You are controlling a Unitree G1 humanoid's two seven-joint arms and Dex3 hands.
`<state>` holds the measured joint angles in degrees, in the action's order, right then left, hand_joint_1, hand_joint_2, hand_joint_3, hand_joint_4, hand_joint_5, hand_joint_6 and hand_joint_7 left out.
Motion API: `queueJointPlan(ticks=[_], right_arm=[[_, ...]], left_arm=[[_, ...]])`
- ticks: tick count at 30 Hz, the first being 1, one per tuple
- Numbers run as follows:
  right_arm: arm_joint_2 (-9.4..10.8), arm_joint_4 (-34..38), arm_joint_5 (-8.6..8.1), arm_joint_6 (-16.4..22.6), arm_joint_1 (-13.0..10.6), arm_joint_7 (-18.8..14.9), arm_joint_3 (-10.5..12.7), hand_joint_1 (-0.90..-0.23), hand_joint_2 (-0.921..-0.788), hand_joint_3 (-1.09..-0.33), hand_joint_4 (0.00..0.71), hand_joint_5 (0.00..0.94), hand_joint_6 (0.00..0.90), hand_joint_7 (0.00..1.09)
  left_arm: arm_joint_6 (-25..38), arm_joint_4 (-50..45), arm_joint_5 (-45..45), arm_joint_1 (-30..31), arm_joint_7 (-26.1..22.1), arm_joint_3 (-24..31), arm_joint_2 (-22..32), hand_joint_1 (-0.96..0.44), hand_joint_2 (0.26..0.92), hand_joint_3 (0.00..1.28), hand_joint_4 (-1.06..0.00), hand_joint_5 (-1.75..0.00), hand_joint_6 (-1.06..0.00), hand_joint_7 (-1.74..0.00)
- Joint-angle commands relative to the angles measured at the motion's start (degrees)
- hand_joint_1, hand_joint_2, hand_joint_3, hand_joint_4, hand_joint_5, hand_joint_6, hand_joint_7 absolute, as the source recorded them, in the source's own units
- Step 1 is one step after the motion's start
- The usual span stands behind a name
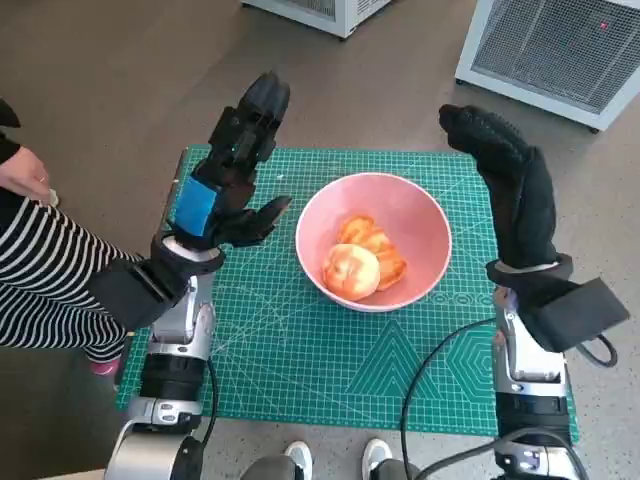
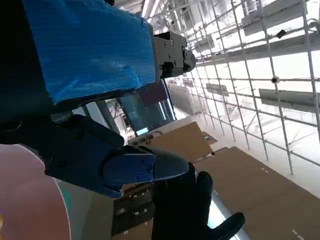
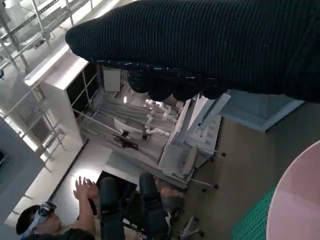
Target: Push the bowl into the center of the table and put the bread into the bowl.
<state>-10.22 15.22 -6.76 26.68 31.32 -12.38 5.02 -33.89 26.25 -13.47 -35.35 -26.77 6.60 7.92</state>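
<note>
Mid-mat — bowl w/ bread inside; both hands spread, empty.

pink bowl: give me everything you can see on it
The pink bowl is round and deep with a smooth, glossy look, like plastic or glazed ceramic. It stands upright on the green cutting mat, near the middle, slightly toward the robot's right. Inside lie pieces of golden-brown bread. The left hand and right hand flank it without touching. Its rim also edges into both wrist views.
</note>
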Motion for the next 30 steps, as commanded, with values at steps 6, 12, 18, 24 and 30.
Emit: queueJointPlan(ticks=[6,12,18,24,30], right_arm=[[-0.1,-1.9,-1.63,-2.1,-1.1,-1.4,0.2,-0.709,-0.921,-0.729,0.149,0.000,-0.001,0.54],[-0.1,-2.5,-2.27,-2.7,-1.1,-1.6,0.4,-0.719,-0.921,-0.708,0.148,0.000,0.005,0.55],[-0.1,-3.1,-2.48,-3.0,-1.3,-1.6,0.4,-0.718,-0.921,-0.701,0.142,0.000,0.005,0.55],[-0.1,-3.2,-2.51,-3.1,-1.5,-1.6,0.6,-0.719,-0.921,-0.700,0.140,0.001,0.000,0.55],[0.1,-3.1,-2.65,-3.2,-1.4,-1.6,0.7,-0.719,-0.921,-0.698,0.138,0.000,-0.001,0.54]], left_arm=[[3.1,-3.7,-0.7,0.9,0.2,-0.5,0.0,-0.66,0.921,0.40,-0.02,0.00,0.00,-0.27],[3.8,-4.6,-0.7,1.0,-0.1,-0.8,0.0,-0.66,0.921,0.40,-0.02,0.00,0.00,-0.27],[4.3,-4.7,-1.4,0.8,-0.7,-0.9,-0.1,-0.65,0.921,0.40,-0.02,0.00,0.00,-0.27],[4.7,-5.3,-1.8,0.8,-1.0,-1.0,-0.1,-0.64,0.921,0.39,-0.02,0.00,0.00,-0.26],[4.6,-4.9,-2.2,0.8,-1.5,-0.9,-0.2,-0.63,0.921,0.37,-0.01,0.00,0.00,-0.25]])
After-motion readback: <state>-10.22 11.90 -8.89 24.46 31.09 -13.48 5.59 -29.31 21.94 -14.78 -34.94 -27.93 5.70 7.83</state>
